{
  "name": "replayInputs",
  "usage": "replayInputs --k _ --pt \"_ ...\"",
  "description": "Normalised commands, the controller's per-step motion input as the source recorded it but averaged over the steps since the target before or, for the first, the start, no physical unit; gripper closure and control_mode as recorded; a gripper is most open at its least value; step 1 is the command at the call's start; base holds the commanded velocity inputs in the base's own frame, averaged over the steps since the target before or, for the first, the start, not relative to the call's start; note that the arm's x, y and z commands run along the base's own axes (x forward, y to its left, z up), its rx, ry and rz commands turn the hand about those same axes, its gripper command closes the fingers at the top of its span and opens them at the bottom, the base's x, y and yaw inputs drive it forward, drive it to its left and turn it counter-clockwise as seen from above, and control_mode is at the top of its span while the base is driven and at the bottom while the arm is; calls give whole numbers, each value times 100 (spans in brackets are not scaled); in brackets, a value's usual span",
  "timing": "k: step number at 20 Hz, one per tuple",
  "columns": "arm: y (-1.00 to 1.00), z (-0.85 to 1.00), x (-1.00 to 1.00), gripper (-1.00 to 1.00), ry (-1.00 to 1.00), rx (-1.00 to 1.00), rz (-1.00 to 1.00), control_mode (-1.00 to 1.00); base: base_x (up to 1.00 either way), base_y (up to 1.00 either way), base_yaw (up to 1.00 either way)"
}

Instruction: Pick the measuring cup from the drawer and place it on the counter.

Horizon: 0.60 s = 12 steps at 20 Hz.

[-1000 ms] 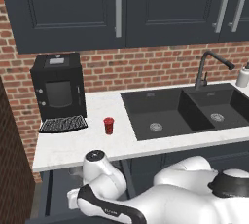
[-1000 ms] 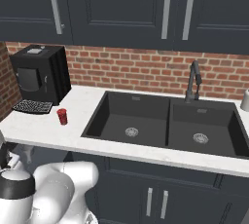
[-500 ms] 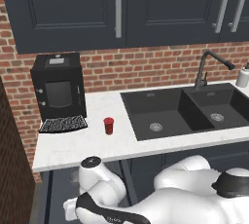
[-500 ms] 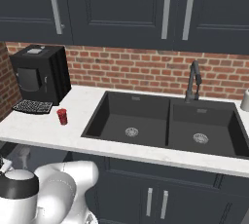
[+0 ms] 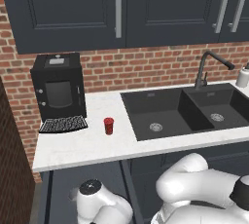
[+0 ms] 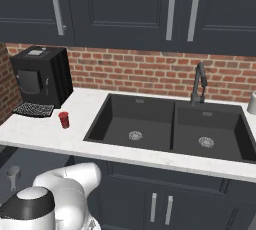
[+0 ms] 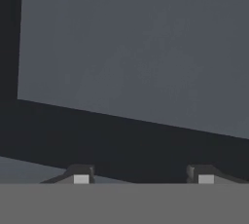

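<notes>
Below the counter point(image 5: 82, 147) edge, your arm folds low, its white elbow and dark-capped joint dipping into the open drawer point(image 5: 63, 184) under the white slab. From the hand camera, the gripper point(image 7: 143, 177) looks along a flat dark grey panel of the drawer, with a darker band crossing just ahead of the tips. The two fingertips point(image 7: 81, 175) stand well apart with nothing between them, so the tool is spread wide and holds nothing.

In the right base view, the measuring cup point(image 6: 13, 172), small and grey, sits in the shadowed drawer space to the left of the arm's shoulder, below the counter edge. You cannot tell how near it lies to the gripper.

Above the arm, a small red cup point(image 5: 108, 125) stands upright on the counter, near a black coffee machine point(image 5: 58, 87). To its right lies the black double sink point(image 5: 187, 111), both basins bare apart from their drains.
</notes>
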Motion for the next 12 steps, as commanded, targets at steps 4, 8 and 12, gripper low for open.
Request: replayInputs --k 4,8,12 --pt "2 -38 -78 -100 10 0 0 -100 0 0 0" --pt "0 -9 -45 -100 11 0 0 -100 0 0 0" --pt "0 0 -2 -100 0 0 0 -100 0 0 0"
